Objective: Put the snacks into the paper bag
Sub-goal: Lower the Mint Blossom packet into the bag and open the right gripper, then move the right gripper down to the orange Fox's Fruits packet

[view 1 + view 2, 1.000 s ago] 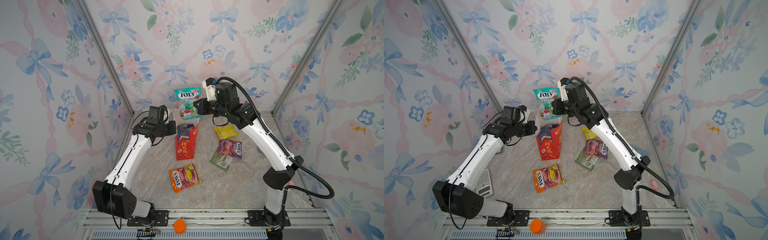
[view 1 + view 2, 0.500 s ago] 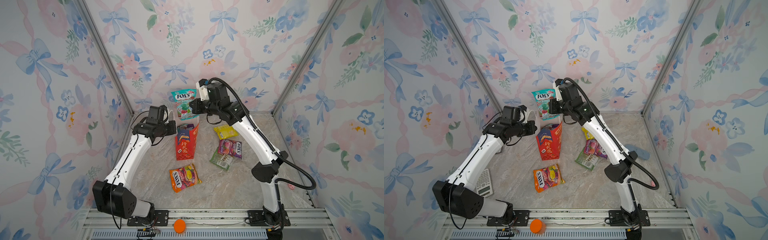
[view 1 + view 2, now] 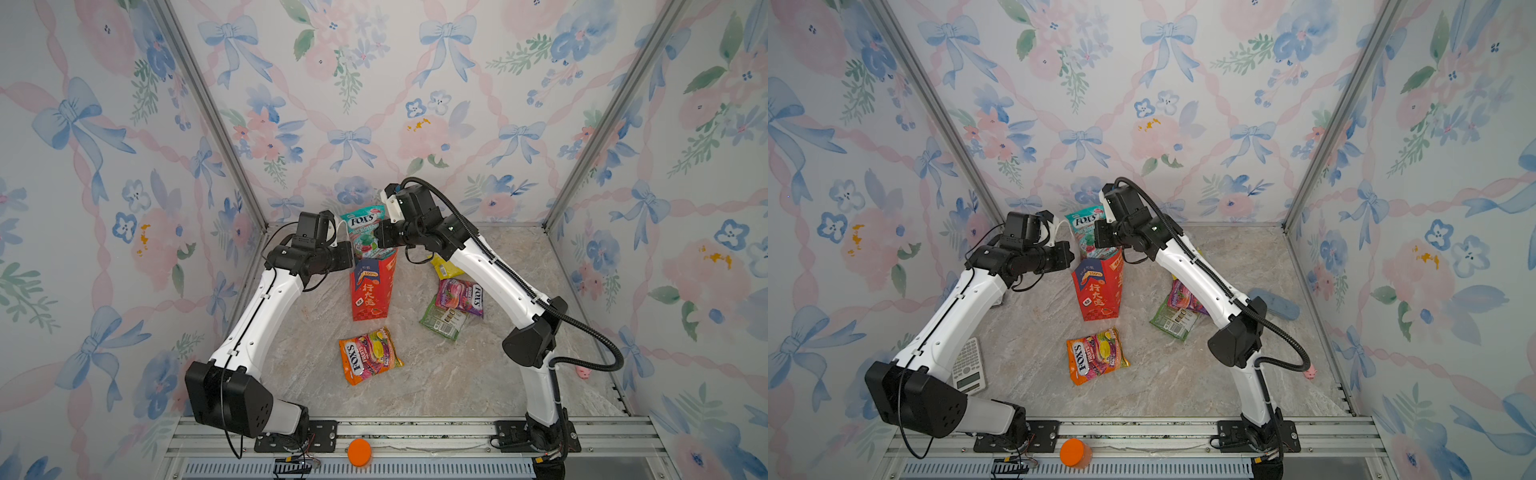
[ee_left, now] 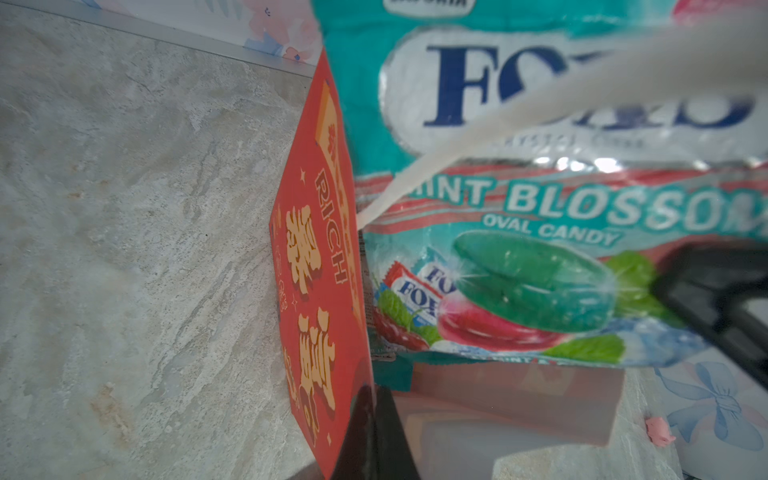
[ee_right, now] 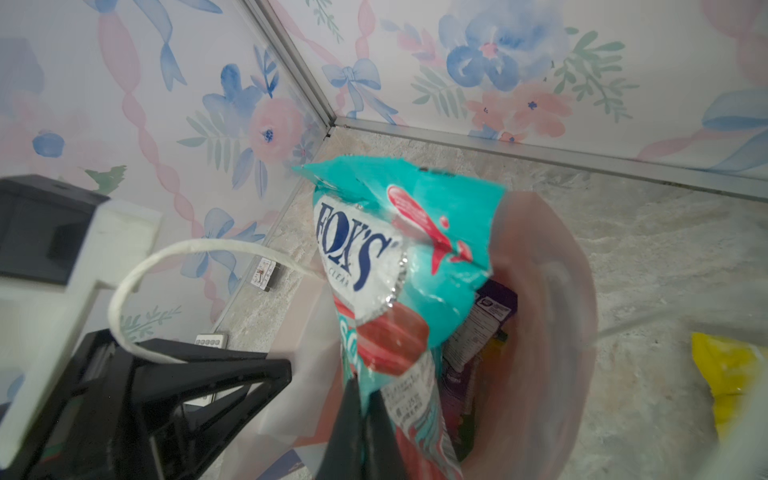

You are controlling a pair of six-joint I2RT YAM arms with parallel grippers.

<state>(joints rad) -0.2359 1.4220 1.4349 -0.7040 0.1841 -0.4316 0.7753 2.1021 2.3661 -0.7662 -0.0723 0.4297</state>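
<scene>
The job looks roughly half done from where I stand. The right jaws are clamped on the side of a teal packet, holding it upright partly in the mouth of the bag. The packet's lower edge is already inside, below the rim. The left jaws are together on the bag's wall at the rim, pinching the paper, and that holds the mouth open. A white cord handle loops just beside them. The bag stands upright on the bench, directly below the right jaws.

Looking down past the right jaws in the right wrist view, a purple packet stands inside the bag, with something orange-yellow tucked next to it. How many are in there I can't count.

Four packets are left out. An orange packet lies flat, well apart from both jaws, down toward the arm bases. Behind the right jaws, alongside that arm, sit the other three: a yellow packet, partly hidden by the arm, and a magenta packet lying across a green packet, the two touching.

By my reckoning, the teal one needs only to drop in, and then four more pick-ups remain.
</scene>
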